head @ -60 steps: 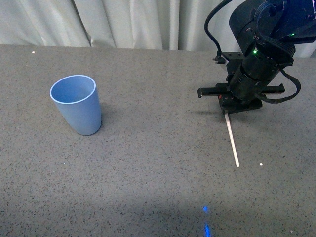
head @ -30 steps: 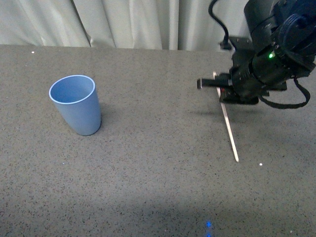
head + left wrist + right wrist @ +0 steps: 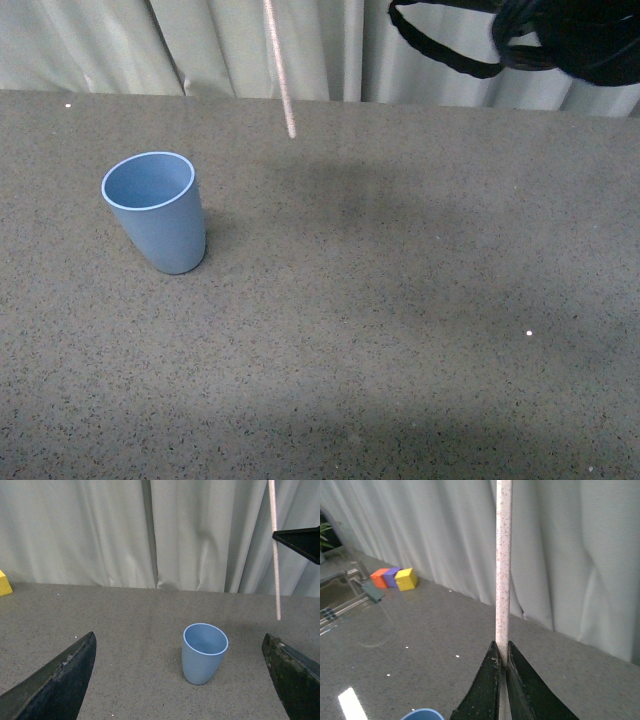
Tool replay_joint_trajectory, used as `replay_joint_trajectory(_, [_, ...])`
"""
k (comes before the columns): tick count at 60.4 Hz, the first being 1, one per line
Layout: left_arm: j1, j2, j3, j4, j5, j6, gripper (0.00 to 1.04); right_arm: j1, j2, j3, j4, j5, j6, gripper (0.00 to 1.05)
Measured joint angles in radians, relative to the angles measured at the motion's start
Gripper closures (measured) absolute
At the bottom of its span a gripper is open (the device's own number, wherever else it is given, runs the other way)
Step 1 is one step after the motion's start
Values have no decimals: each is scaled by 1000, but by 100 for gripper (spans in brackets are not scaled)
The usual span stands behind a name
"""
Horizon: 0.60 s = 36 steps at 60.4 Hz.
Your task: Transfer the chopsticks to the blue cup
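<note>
The blue cup (image 3: 156,211) stands upright on the grey table at the left; it also shows in the left wrist view (image 3: 204,652), and its rim shows in the right wrist view (image 3: 422,714). The chopsticks (image 3: 279,68), one pale stick, hangs nearly upright in the air, its lower tip above and to the right of the cup. My right gripper (image 3: 502,659) is shut on the chopsticks (image 3: 503,565); in the front view only the right arm's body and cables (image 3: 560,35) show at the top right. My left gripper (image 3: 180,652) is open and empty, its jaws wide on either side of the cup.
A pale curtain (image 3: 200,45) hangs along the table's far edge. Orange, purple and yellow blocks (image 3: 395,577) sit far off in the right wrist view. A yellow block (image 3: 4,584) shows at the edge of the left wrist view.
My right gripper has lifted the chopsticks off the table at the right, swung it upright, and carried it up and left toward the cup. The cup has not moved.
</note>
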Motion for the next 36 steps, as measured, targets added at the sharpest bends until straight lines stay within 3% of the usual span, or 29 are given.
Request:
replay_joint_trajectory(15, [0, 0, 0, 0, 0, 0, 7, 84, 129, 154, 11, -98, 5, 103])
replay_joint_trajectory(36, [0, 0, 0, 0, 0, 0, 7, 136, 282, 324, -39, -137, 5, 103])
